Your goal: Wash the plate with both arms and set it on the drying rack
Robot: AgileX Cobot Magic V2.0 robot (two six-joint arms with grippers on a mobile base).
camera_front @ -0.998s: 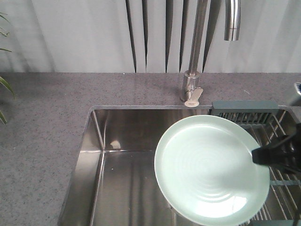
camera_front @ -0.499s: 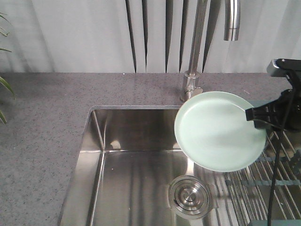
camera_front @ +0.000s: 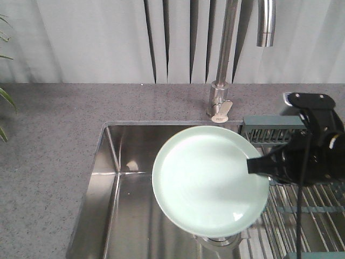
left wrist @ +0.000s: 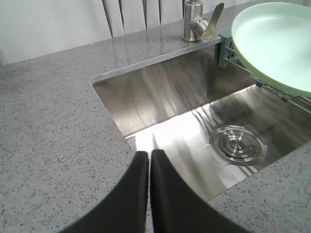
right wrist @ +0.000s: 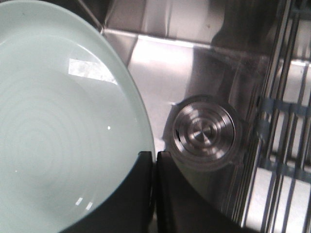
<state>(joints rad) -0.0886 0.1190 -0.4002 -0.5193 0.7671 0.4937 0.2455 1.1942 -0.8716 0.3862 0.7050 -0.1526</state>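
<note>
We clamp right gripper (camera_front: pixel 254 165) on plate (camera_front: pixel 207 181) rim at 3 o'clock, so plate hangs over sink (camera_front: pixel 121 156) for rinsing; left gripper (left wrist: pixel 148 162) closed, empty, standing clear.

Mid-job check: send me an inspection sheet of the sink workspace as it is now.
Surface: grey speckled stone countertop around a stainless steel sink basin with a round metal drain.
Job's things: pale mint-green round plate held above the basin; metal-rod drying rack with grey-green ends on the basin's right side.
Clutter: nothing seen.
Grippers: right gripper shut on the plate's rim; left gripper shut, holding nothing, above the countertop.
Cables: black cable hanging down across the rack.
Surroundings: chrome tap, pale curtain, green plant leaves.
</note>
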